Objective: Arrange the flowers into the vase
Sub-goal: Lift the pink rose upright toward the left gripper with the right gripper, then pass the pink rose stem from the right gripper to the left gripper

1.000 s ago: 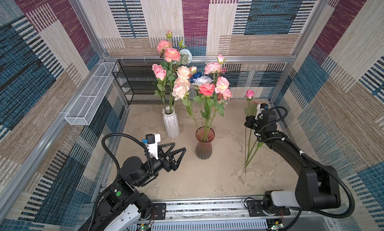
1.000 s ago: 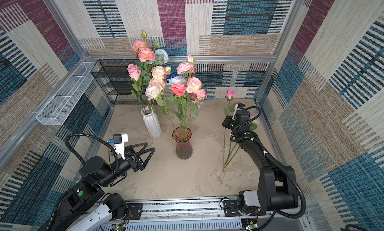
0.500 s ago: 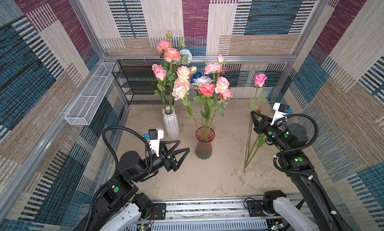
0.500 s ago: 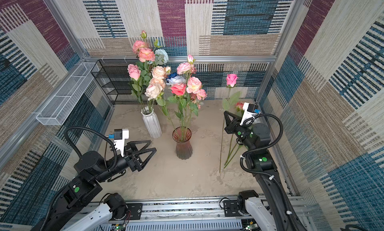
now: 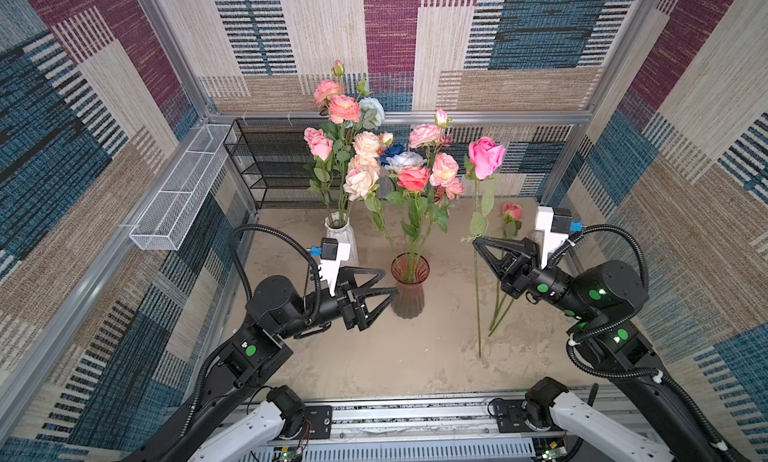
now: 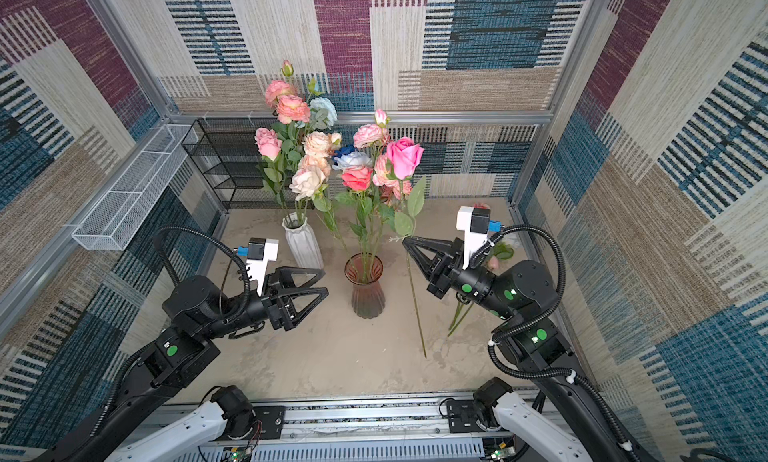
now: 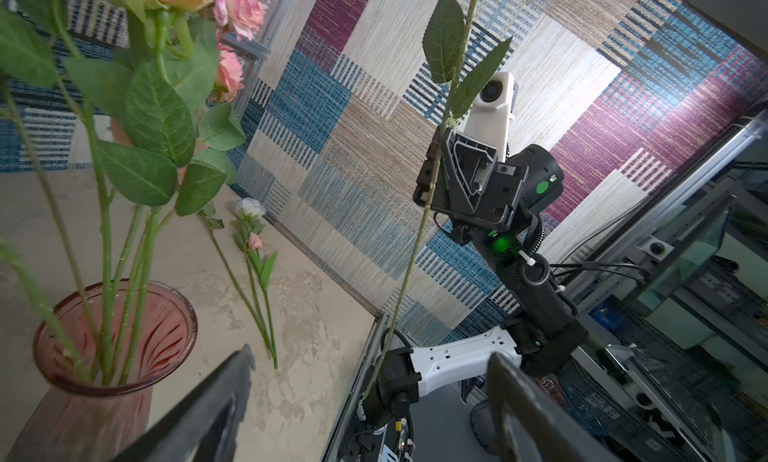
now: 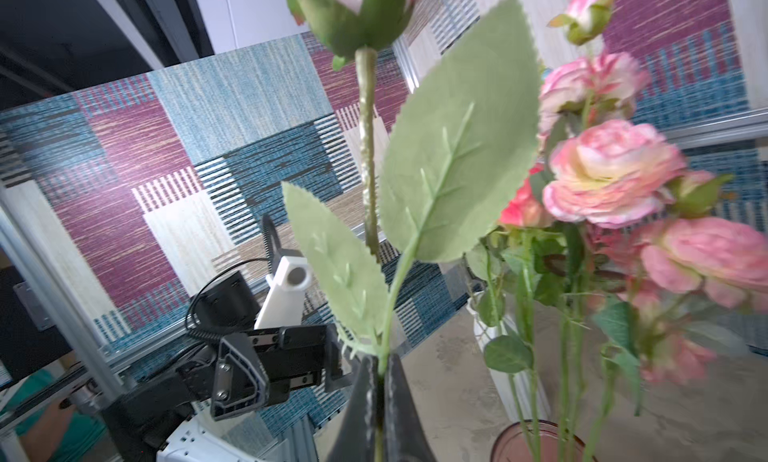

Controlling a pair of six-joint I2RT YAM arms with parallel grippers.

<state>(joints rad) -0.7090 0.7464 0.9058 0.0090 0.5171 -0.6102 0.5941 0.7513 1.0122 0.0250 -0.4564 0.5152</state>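
The right hand is clamped on the stem of a pink rose just below its pair of leaves, the jaws pressed together with the stem between them, as the right wrist view shows. The rose stands nearly upright. Its head is high above the hand and the long bare stem hangs down towards the worktop. Whether the foot of the stem touches the surface cannot be told. The glass vase, already holding several flowers, stands at the middle of the worktop, on the robot's left of the held rose and apart from it, with open worktop between stem and vase in both top views. The coming move therefore seems to turn on height as well as direction. The stem's long axis already runs about parallel to the vase's, but its foot looks to hang below the rim, so it probably has to rise above the mouth before going sideways towards the centre and then down. The leaning stems and leaves in the vase crowd the side facing the rose and could catch its leaves. The left hand is empty, its jaws wide apart, and sits just beside the vase on the far side from the rose. It is nearer the vase than the right hand and so is placed to steady it. A white vase full of flowers stands behind, and two more flowers lie on the worktop under the right arm.
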